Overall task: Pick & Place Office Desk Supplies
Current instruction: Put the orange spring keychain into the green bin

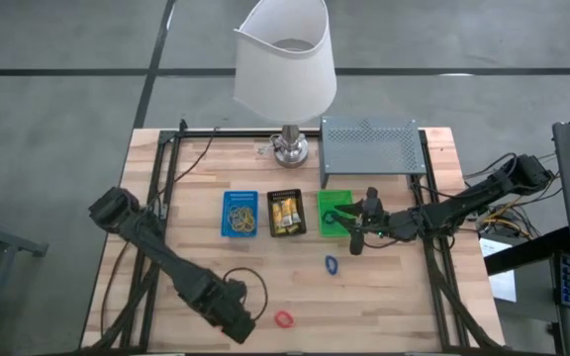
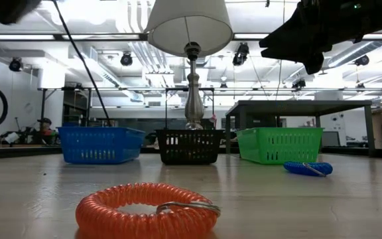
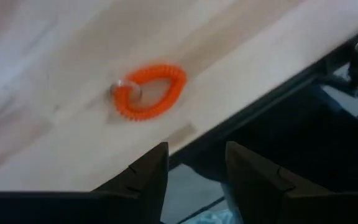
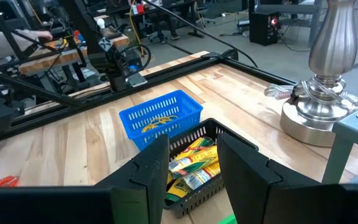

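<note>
left claw open beside red ring, right claw over green tray

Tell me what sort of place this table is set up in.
Most likely a robotics lab or workshop in an open industrial hall. The low view shows exposed ceiling pipes and strip lights; the right wrist view shows cluttered workbenches beyond the table. On it stand a lamp and sorting baskets.

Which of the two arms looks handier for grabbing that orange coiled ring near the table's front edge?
Probably the left: its hand sits open right beside the orange coiled ring, while the right hand hovers over the green tray.
</note>
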Controlling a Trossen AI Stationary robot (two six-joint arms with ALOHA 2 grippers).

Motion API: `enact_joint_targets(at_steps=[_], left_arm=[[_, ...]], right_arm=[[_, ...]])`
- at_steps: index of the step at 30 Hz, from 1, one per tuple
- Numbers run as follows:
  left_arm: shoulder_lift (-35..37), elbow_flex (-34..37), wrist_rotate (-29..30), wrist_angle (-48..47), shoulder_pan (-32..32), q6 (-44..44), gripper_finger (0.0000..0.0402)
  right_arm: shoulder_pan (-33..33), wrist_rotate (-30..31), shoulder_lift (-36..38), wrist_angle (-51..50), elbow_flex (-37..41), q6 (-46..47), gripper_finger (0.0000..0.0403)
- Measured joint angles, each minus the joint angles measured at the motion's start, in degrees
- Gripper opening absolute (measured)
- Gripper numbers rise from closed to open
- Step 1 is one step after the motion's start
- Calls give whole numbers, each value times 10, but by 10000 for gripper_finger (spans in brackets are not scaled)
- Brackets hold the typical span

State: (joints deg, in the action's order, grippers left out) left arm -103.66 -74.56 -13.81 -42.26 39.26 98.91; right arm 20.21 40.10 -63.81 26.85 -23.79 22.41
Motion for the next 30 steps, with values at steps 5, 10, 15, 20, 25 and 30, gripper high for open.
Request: enact_joint_targets(at_steps=[5,10,15,20,25,30], left_arm=[[-5,0,11,-20,16,12,165],[-22,0,-2,-32,16,32,165],[-39,0,-38,-35,16,33,165],[-58,0,-41,-37,15,19,165],[-73,0,-58,-44,11,41,165],[-73,11,-63,-51,10,75,165]], right_arm=[[0,0,0,0,0,0,134],[0,0,0,0,0,0,134],[0,0,0,0,0,0,134],[0,0,0,0,0,0,134],[0,0,0,0,0,0,134],[0,0,0,0,0,0,134]])
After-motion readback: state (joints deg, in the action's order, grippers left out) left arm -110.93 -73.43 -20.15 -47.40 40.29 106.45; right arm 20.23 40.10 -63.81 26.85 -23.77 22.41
